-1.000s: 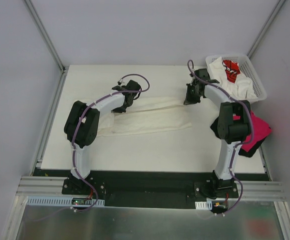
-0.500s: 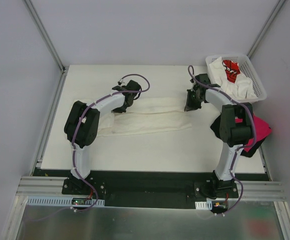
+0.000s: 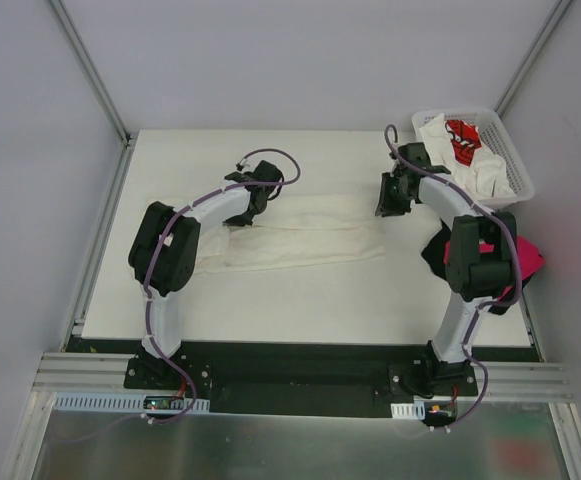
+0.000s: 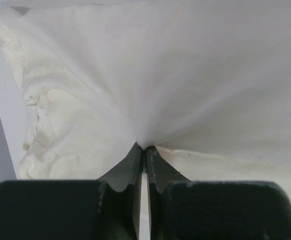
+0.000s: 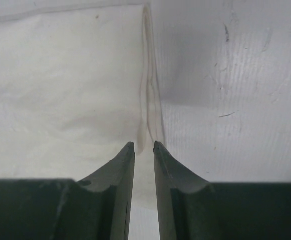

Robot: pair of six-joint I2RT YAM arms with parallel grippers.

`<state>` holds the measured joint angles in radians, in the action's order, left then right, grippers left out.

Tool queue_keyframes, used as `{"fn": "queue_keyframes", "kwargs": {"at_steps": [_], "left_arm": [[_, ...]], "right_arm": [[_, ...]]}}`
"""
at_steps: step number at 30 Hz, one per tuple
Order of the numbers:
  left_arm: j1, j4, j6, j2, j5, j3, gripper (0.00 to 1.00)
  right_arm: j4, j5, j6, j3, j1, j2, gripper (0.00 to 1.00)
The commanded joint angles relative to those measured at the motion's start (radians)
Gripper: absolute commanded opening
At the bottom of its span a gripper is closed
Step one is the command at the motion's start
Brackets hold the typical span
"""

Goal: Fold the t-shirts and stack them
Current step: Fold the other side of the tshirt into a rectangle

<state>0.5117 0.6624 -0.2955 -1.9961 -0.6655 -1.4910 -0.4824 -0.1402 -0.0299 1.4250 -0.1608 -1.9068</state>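
Note:
A cream-white t-shirt (image 3: 305,240), folded into a long band, lies across the middle of the table. My left gripper (image 3: 253,205) is shut on a pinch of its cloth near the band's left part. In the left wrist view the fingertips (image 4: 138,155) meet on the cream fabric (image 4: 185,90), which fans out from them. My right gripper (image 3: 387,203) hovers at the band's right end. Its jaws (image 5: 143,145) stand slightly apart with nothing clamped between them. The shirt's hem edge (image 5: 148,95) lies on the table just ahead of them.
A white lattice basket (image 3: 467,112) at the back right holds white t-shirts (image 3: 485,170) and one with red print (image 3: 462,138). A magenta-pink t-shirt (image 3: 520,255) and a black one (image 3: 433,255) lie by the right arm at the table's right edge.
My right gripper has opened and let go of the shirt's right end, shifting slightly right. The left gripper stays shut on the cloth, unmoved.

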Motion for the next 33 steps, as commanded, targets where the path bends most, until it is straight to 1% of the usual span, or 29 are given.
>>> {"fn": "queue_keyframes", "kwargs": {"at_steps": [1,7,9,10,12,14,15,18,25,31,33], "left_arm": [[0.017,0.017,0.004,0.034,-0.031,0.0,0.03],[0.019,0.002,0.006,0.062,-0.026,0.0,0.04],[0.019,-0.006,0.006,0.082,-0.019,0.006,0.06],[0.019,-0.009,0.007,0.088,-0.008,0.008,0.08],[0.019,-0.015,0.009,0.108,-0.009,0.012,0.17],[0.019,-0.017,0.013,0.118,-0.014,0.005,0.22],[0.019,-0.017,0.013,0.131,-0.022,0.002,0.28],[0.016,-0.02,0.016,0.137,-0.051,-0.021,0.32],[0.008,-0.018,-0.004,0.145,-0.045,-0.074,0.34],[0.007,-0.012,-0.036,0.206,-0.066,-0.008,0.35],[0.007,-0.001,-0.082,0.252,-0.054,0.032,0.36]], "right_arm": [[-0.018,0.039,-0.002,0.047,0.026,0.06,0.26],[-0.013,-0.068,0.025,0.209,0.014,-0.06,0.26],[-0.004,-0.099,0.057,0.262,0.004,-0.118,0.26],[-0.007,-0.107,0.062,0.279,-0.003,-0.136,0.26],[-0.008,-0.139,0.07,0.323,-0.009,-0.188,0.26],[0.004,-0.156,0.087,0.344,-0.023,-0.219,0.26],[0.007,-0.168,0.091,0.354,-0.035,-0.247,0.26],[0.014,-0.194,0.111,0.357,-0.057,-0.288,0.25],[0.045,-0.185,0.102,0.299,-0.065,-0.285,0.25],[0.048,-0.168,0.097,0.252,-0.048,-0.264,0.25],[0.053,-0.157,0.105,0.223,-0.039,-0.245,0.25]]}}
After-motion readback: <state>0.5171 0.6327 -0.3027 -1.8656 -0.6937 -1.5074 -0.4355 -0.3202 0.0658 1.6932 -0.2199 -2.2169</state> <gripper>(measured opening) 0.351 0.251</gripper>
